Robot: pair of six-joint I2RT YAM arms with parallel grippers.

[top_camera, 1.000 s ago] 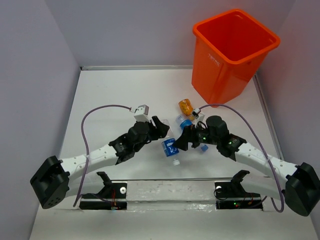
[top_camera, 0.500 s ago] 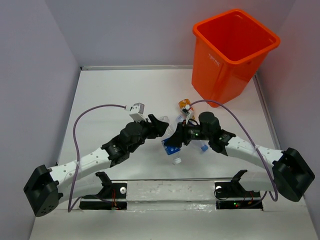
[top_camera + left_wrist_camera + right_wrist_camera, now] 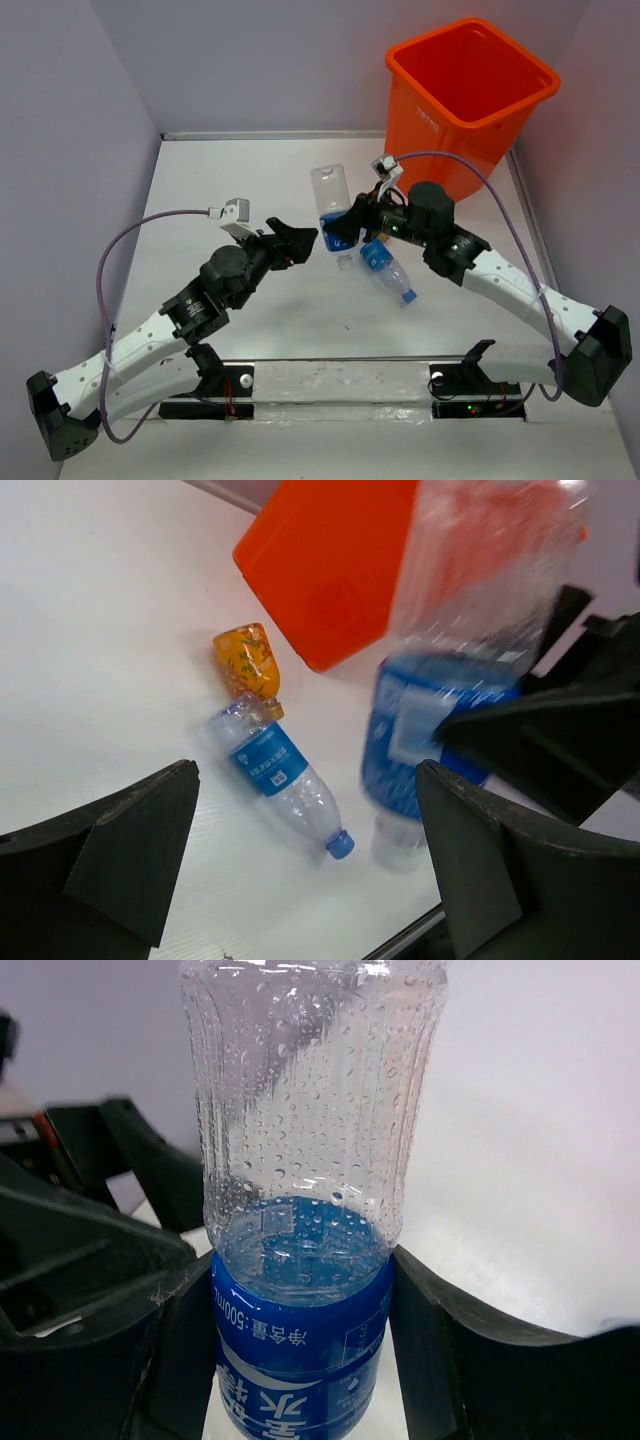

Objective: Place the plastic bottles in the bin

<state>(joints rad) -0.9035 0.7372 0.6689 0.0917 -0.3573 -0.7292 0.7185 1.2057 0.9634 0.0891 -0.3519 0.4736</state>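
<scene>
With the left gripper (image 3: 303, 243) wide open, the right gripper (image 3: 338, 230) grips a blue-labelled bottle (image 3: 327, 190), which next needs lifting into the bin (image 3: 440, 140) at one o'clock.

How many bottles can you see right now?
3. One blue-label bottle is in the right gripper; another blue-label bottle lies on the table; an orange bottle lies by it. More may hide inside the bin.

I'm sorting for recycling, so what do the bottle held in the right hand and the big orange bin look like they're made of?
The held bottle: thin clear plastic, probably PET. Its wall is see-through and ribbed, with droplets inside, and its blue label is a glossy printed film.
The bin: opaque orange moulded plastic, smooth with a soft sheen. The signs are its uniform colour and rolled rim.
</scene>
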